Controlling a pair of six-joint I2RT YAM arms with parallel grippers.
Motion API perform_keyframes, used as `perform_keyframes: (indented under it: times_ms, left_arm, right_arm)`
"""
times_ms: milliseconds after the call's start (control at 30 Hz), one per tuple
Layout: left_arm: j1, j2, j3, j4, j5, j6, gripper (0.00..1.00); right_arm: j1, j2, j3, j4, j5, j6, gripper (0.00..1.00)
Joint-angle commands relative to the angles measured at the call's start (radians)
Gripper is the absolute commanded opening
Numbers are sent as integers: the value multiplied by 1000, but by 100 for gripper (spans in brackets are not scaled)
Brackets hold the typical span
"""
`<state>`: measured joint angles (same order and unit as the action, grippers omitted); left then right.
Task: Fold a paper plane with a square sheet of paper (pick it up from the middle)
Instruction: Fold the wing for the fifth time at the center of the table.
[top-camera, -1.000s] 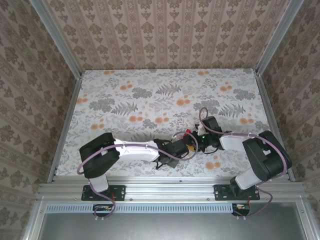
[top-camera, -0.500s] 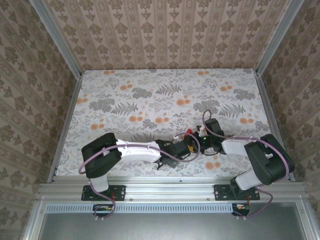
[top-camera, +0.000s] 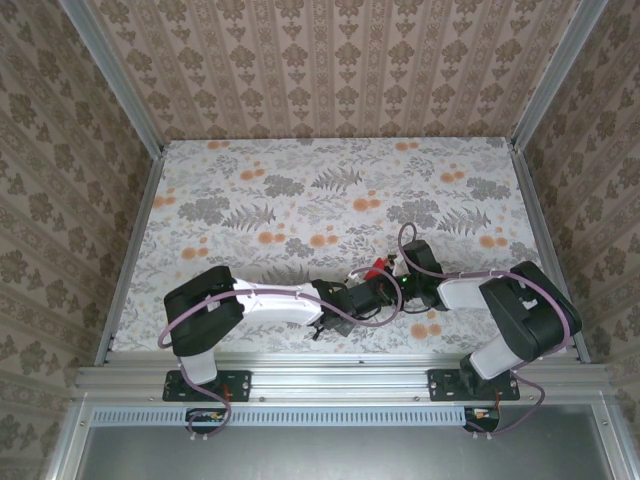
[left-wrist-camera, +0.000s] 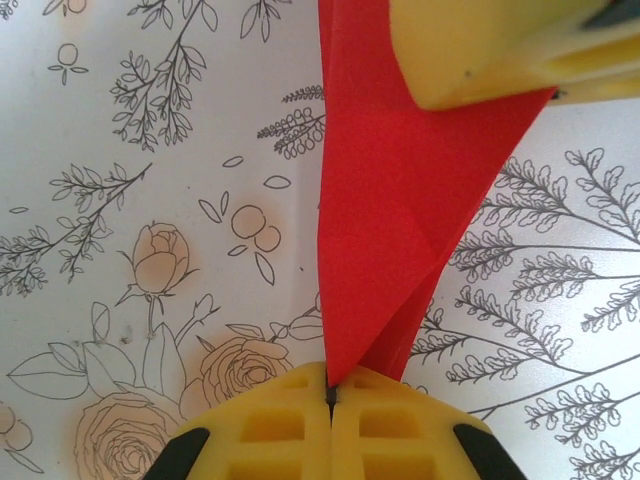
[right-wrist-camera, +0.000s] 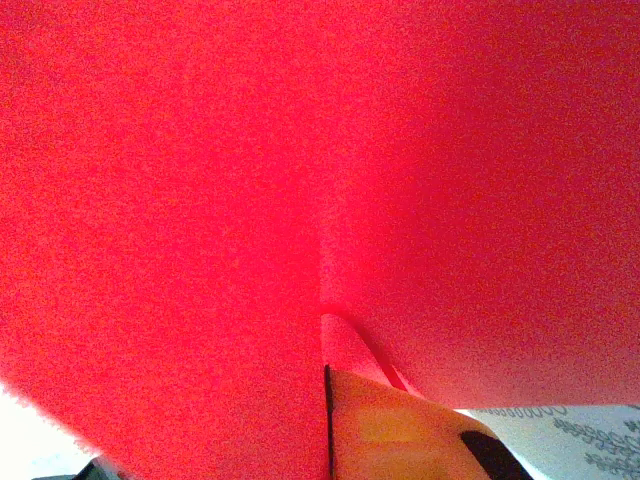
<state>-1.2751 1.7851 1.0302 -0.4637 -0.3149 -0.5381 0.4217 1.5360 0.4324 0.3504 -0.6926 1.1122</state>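
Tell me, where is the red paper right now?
In the top view the red paper is near the front edge of the table, right of centre, held by both the left gripper and the right gripper.

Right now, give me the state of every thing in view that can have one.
red paper, folded into a creased, tapering wedge, pinched at both ends.
left hand, shut on the red paper's narrow tip.
right hand, shut on the red paper's wide end.
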Motion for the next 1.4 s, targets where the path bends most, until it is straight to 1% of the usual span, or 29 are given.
perform_keyframes:
  times_ms: [0, 100, 200, 300, 333, 500, 633, 833, 1167, 1300, 1367]
  left_arm:
    - [5, 27, 0, -37, -35, 38, 4]
    - [6, 21, -3, -45, -51, 51, 5]
    - [6, 12, -13, -43, -58, 65, 9]
    - [6, 10, -25, -38, -59, 80, 16]
    - [6, 10, -30, -36, -60, 85, 17]
    - [4, -1, -46, -25, -58, 104, 17]
    - [3, 4, -47, -30, -58, 117, 17]
    - [-2, 13, -37, -37, -67, 140, 20]
    - [-6, 33, -22, -66, -92, 145, 21]
    - [-10, 19, -17, -45, -67, 139, 22]
    - [-10, 3, -3, -43, -24, 117, 25]
  right_arm:
    - [3, -9, 4, -53, -6, -48, 7]
    - [-1, -13, 18, -100, 12, -89, 0]
    - [-12, -2, 27, -113, 10, -104, 0]
    - [-15, 5, 41, -126, 10, -115, 0]
    - [-15, 11, 46, -132, 10, -121, 0]
    - [-29, 33, 53, -150, 5, -151, 0]
    - [-40, 27, 58, -197, 20, -192, 0]
    - [-59, 49, 66, -226, 28, -234, 0]
    - [-78, 51, 86, -350, 95, -342, 0]
    - [-80, 74, 81, -343, 96, -347, 0]
    - [-80, 85, 77, -337, 101, -351, 0]
